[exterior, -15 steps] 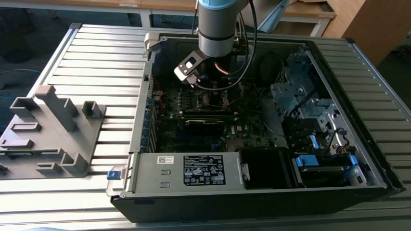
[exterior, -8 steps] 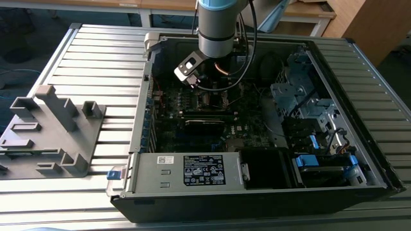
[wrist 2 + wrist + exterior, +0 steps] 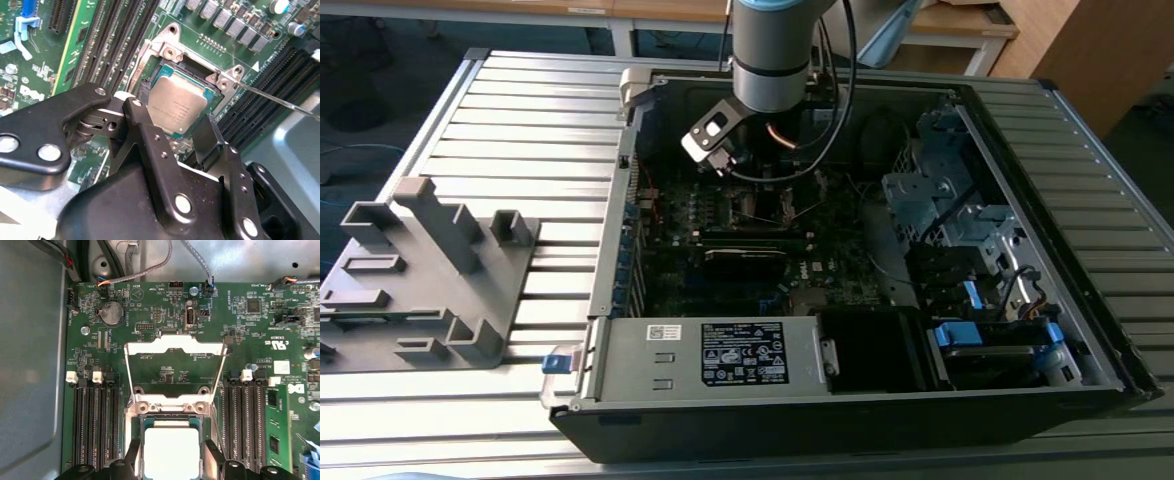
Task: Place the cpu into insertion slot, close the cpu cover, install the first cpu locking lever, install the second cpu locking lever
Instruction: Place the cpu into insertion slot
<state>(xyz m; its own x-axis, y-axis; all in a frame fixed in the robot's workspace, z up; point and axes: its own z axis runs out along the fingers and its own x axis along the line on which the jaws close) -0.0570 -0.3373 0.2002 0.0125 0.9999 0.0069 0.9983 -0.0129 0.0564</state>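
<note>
The risk here is a skewed seat: if the cpu [image 3: 177, 102] goes down a touch rotated or with one corner riding the rim of the insertion slot [image 3: 197, 75], the contacts underneath could bend, and a sideways drag on release would cause the same trouble. The second worry is the cpu cover [image 3: 172, 342]. It's thrown fully open, lying back over the board away from the chip, so nothing pins the cpu down, and a sticky fingertip could lift it as the arm leaves. A thin locking lever [image 3: 280, 100] juts out just beside the slot, close to one side of the tool, so a careless swing could snag it. Now the gripper [image 3: 175, 117]: in both wrist views it stands right over the slot, closed in to about the chip's width, and its black fingers [image 3: 134, 455] sit against two opposite edges of the cpu. My read is that it's gripping the chip, with the cpu low in the slot, square to it and level by the look of it. The rows of memory slots [image 3: 95, 425] flank the slot on either side, clear of the tool. In the exterior view the arm reaches down into the open computer case [image 3: 1067, 250], which lies on the slatted surface [image 3: 507, 120].
</note>
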